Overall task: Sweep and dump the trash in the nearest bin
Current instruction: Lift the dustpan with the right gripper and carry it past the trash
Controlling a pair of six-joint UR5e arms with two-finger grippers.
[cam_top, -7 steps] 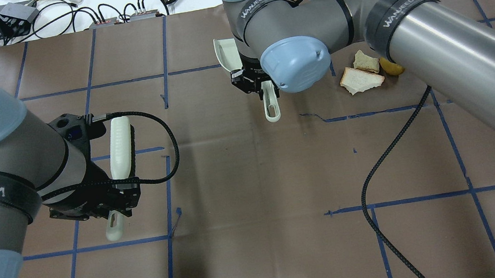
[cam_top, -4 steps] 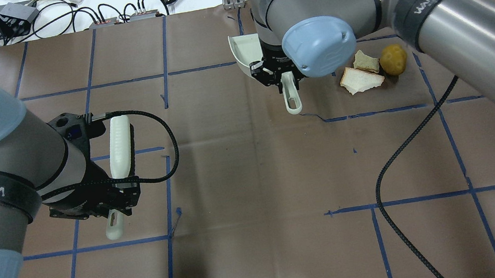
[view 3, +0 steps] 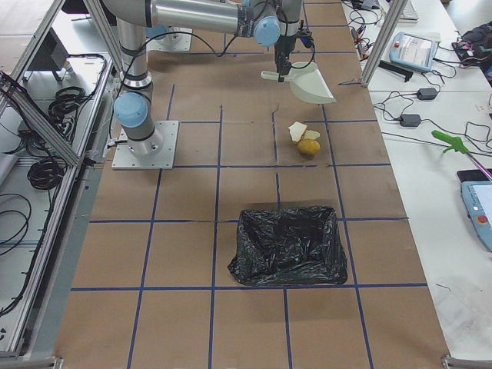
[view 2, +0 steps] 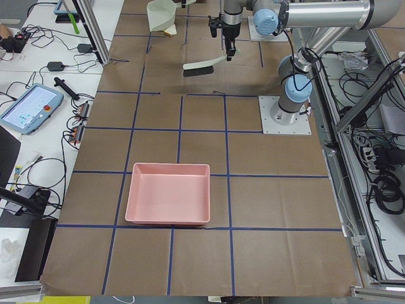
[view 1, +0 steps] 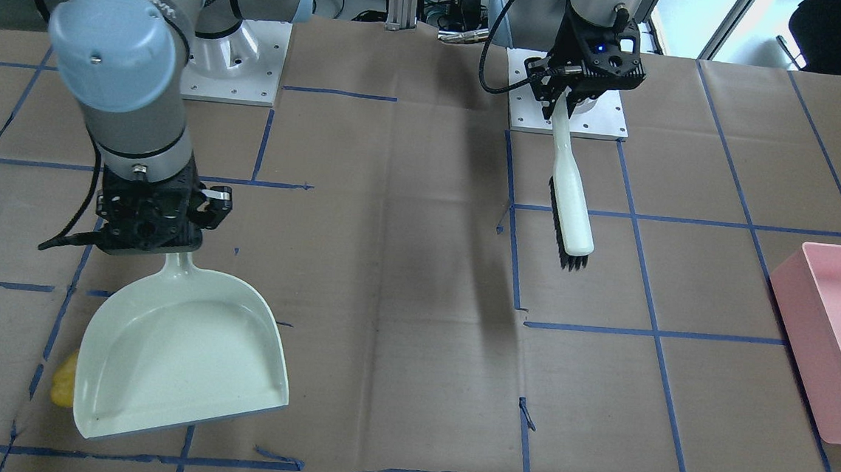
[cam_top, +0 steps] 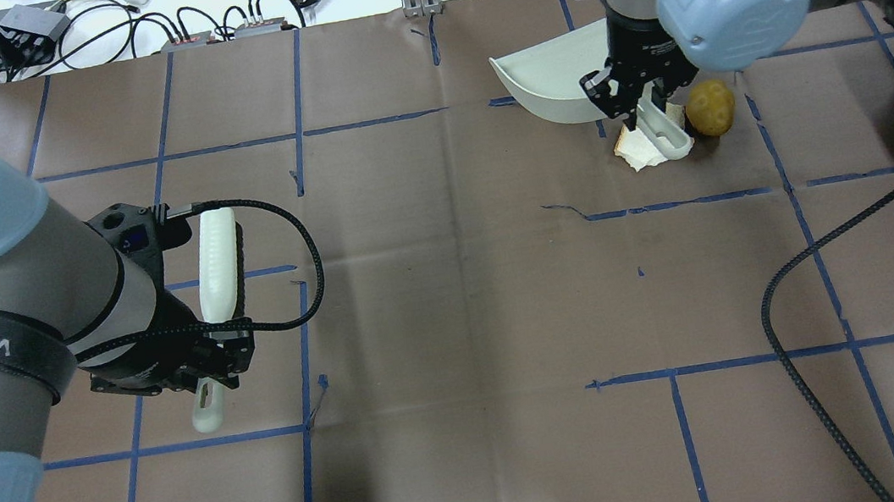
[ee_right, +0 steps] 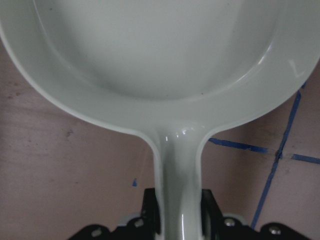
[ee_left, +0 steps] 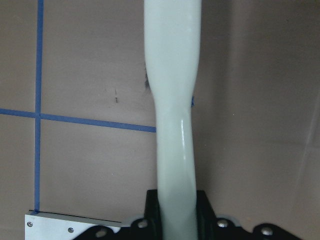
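1. Our right gripper (cam_top: 638, 101) is clamped on the dustpan (view 1: 176, 345) handle; the pan's empty, held just beside the trash.
2. Left gripper (cam_top: 210, 374) grips the brush (cam_top: 217, 266), well apart from it.
3. Potato lump (cam_top: 710, 107) and bread pieces (view 3: 296, 131) lie unswept on the table (cam_top: 453, 301).
4. All's left, we reckon: sweep, then dump in the black-bagged bin (view 3: 254, 261), nearer than the pink bin (view 2: 168, 166).
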